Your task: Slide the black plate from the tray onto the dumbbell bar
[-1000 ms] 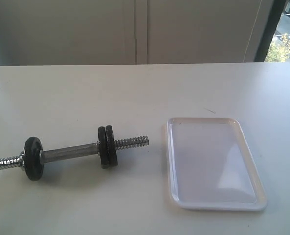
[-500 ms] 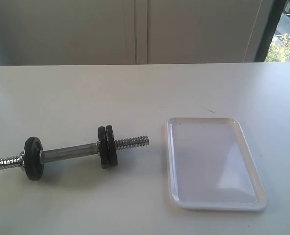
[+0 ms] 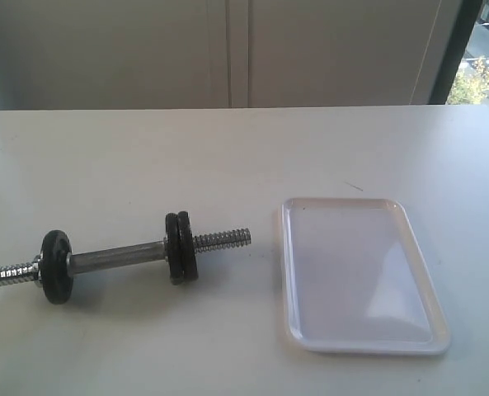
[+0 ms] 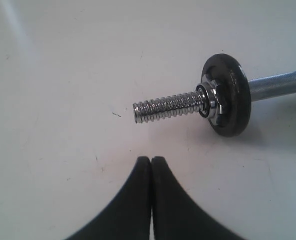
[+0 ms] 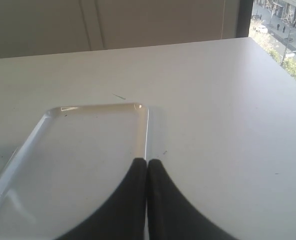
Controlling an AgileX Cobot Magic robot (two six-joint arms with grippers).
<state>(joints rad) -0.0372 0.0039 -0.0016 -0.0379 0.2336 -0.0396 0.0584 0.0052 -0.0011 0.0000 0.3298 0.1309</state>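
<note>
White tray (image 3: 343,200) lies bare ahead of clenched right gripper (image 5: 147,162); bar (image 3: 116,256) lies crosswise ahead of clenched, empty left gripper (image 4: 151,159).

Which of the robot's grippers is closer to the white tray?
Right. The right gripper is raised, back from the tray; the left gripper is raised, back from the dumbbell bar.

Left gripper (image 4: 151,159): two matte black fingers (image 4: 130,200), smooth, broad at base, curving inward to narrow rounded tips. Right gripper (image 5: 147,162): same matte black curved pair, plain surface
</note>
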